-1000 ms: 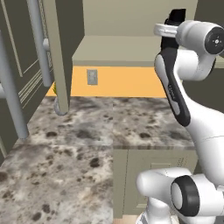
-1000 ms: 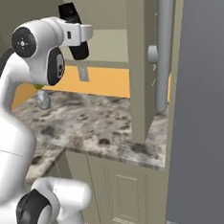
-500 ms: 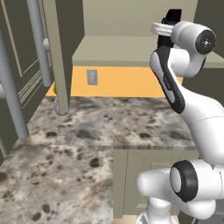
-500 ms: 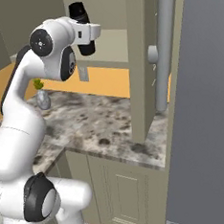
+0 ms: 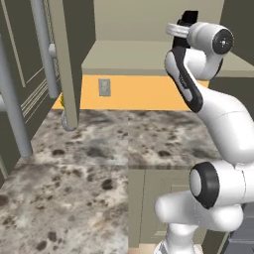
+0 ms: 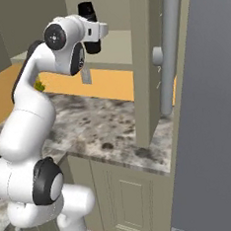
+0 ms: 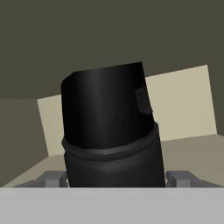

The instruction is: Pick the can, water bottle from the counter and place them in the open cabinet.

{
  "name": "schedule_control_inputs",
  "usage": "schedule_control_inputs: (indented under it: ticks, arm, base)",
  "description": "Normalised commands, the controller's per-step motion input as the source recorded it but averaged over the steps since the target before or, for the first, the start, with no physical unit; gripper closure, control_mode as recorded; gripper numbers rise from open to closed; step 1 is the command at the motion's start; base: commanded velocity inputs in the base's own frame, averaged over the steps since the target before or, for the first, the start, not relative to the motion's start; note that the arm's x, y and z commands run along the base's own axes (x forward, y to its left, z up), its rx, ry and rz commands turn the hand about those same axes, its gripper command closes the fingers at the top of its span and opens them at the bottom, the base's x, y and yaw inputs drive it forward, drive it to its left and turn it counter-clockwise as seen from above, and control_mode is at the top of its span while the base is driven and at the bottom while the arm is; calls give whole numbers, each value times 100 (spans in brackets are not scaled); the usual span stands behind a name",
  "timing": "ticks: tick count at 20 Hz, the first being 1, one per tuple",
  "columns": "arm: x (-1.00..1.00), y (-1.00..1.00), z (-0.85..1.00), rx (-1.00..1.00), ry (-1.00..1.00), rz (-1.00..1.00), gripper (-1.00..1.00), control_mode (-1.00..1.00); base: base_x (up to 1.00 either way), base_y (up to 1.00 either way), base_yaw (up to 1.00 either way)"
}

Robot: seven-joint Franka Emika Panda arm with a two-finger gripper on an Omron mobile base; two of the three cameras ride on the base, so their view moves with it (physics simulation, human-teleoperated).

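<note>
Swung further in toward the cabinet (image 5: 129, 54) over the last second, wrist rolled round and hand shifted a touch left in the left base view. Base not budged, same stone and same door in the same spots.

Nearest up: counter (image 5: 99, 149), speckled granite, bare across the stretch on show in front of the arm. Green sprig (image 6: 38, 86) peeking out behind the arm in the right base view, nothing to do with the job.

Higher up: gripper (image 7: 116, 177) clamped on the bottle (image 7: 107, 122), fingers (image 7: 52, 178) snug against its sides low down in the hand view. Held up around shelf height, roughly upright, black ends poking out above and below the white hand in the right base view. Well off the counter, and not resting on the shelf yet as far as can be judged.

Beyond that: beige shelf (image 5: 149, 52) and back wall dead ahead of the bottle, door (image 5: 64, 64) swung out to the left with its long bar handle (image 5: 42, 49).

Progress-wise, guessing the bottle half is mostly there: picked and lifted, just needing to be pushed in, set down and let go. As for the can, no telling where it sits, so no telling whether done or waiting its turn.
</note>
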Motion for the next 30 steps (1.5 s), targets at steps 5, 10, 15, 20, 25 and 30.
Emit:
schedule_control_inputs:
  ticks: [5,10,15,20,25,30]
  arm:
    - [34,0,-14,0,-1,1,100,-100]
    - [20,-1,-17,-1,-3,1,100,-100]
    - [34,-2,-2,0,0,2,100,-100]
    - [37,-10,-2,0,0,4,100,-100]
    - [48,-4,-3,0,2,5,100,-100]
    - [51,-1,-4,0,5,6,100,-100]
  base:
    - [0,0,0]
    - [0,0,0]
    - [0,0,0]
    - [0,0,0]
    - [0,0,0]
    - [0,0,0]
